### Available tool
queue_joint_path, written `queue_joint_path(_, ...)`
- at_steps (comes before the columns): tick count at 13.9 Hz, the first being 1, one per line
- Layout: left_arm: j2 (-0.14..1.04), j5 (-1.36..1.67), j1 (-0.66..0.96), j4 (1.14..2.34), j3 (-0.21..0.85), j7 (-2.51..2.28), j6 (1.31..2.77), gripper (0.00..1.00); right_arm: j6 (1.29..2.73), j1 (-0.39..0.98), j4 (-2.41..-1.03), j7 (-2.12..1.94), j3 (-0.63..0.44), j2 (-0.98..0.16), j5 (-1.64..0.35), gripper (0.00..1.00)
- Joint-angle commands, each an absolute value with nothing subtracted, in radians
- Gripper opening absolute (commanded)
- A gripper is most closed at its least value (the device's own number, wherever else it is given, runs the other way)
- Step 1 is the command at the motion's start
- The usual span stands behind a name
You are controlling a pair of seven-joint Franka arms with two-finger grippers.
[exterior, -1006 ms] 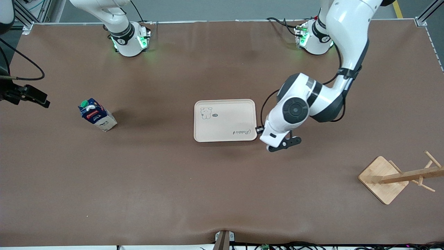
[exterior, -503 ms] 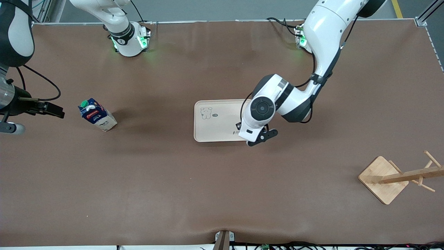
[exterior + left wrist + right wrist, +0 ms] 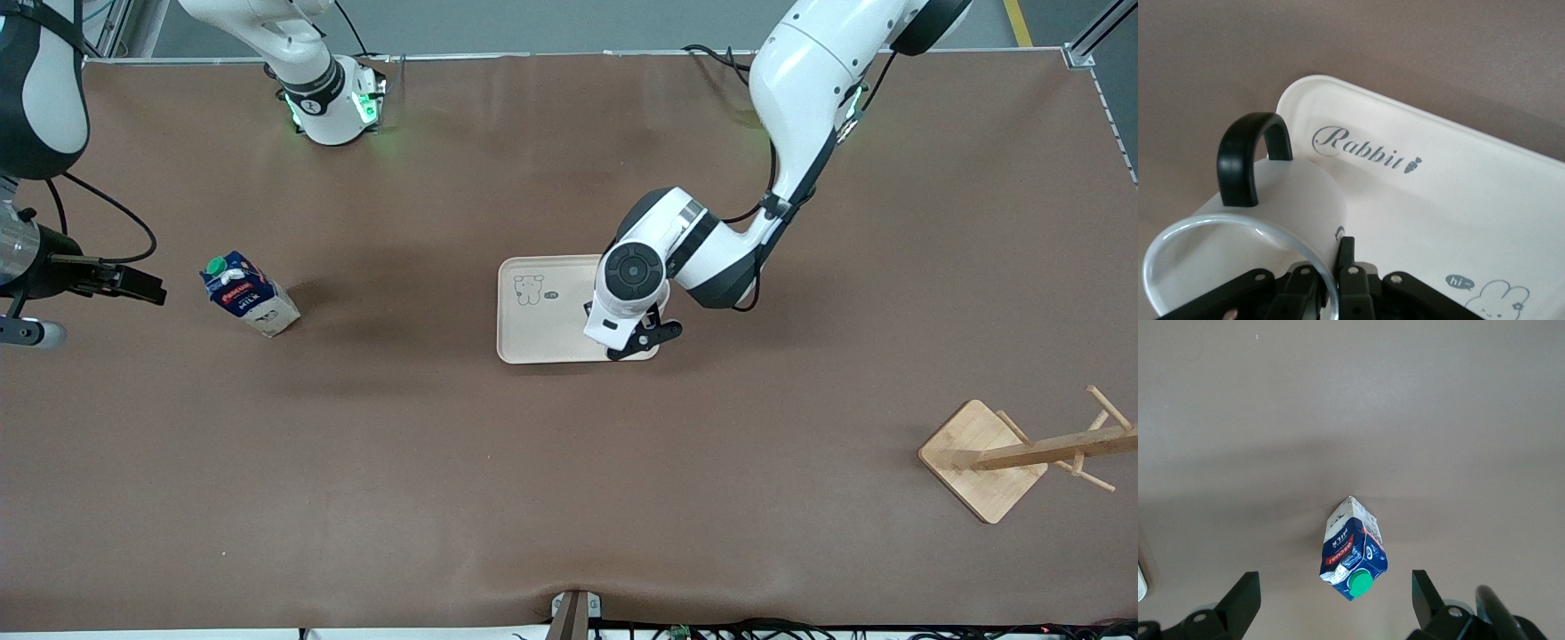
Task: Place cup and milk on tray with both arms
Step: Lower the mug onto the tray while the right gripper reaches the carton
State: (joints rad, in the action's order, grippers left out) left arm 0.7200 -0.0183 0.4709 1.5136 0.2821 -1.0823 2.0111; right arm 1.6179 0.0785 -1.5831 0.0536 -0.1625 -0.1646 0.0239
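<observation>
Arms: two
Cup (image 3: 1265, 220): one
Milk (image 3: 249, 294): one
Tray (image 3: 551, 324): one
Wooden rack (image 3: 1013, 453): one

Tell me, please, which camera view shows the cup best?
The left wrist view: the cup, held by the left gripper over the tray, shows rim and handle. The front view hides it under the arm; the right wrist view lacks it.

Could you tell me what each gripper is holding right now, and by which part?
The left gripper holds the cup by its rim, over the tray. The right gripper, open, holds nothing.

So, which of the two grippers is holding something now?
The left gripper, over the tray, holds the cup. The right gripper is open, empty, above the milk.
</observation>
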Motion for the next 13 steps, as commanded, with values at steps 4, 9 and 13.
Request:
queue_joint_path(4,0.767,-0.034,0.515,1.485,0.278,-1.118,2.040,0.00,1.615,0.054,-1.600,0.204,-0.153,-0.201,0.029,1.00)
queue_joint_path(9,0.765,-0.037,0.520,1.493,0.278,-1.150,2.042,0.00,1.637,-0.011,-1.713,0.281,-0.155,-0.193,-0.089,1.00)
queue_joint_path(13,0.753,-0.044,0.519,1.488,0.276,-1.166,2.040,1.00,1.666,0.000,-1.854,0.478,-0.153,-0.131,-0.088,1.00)
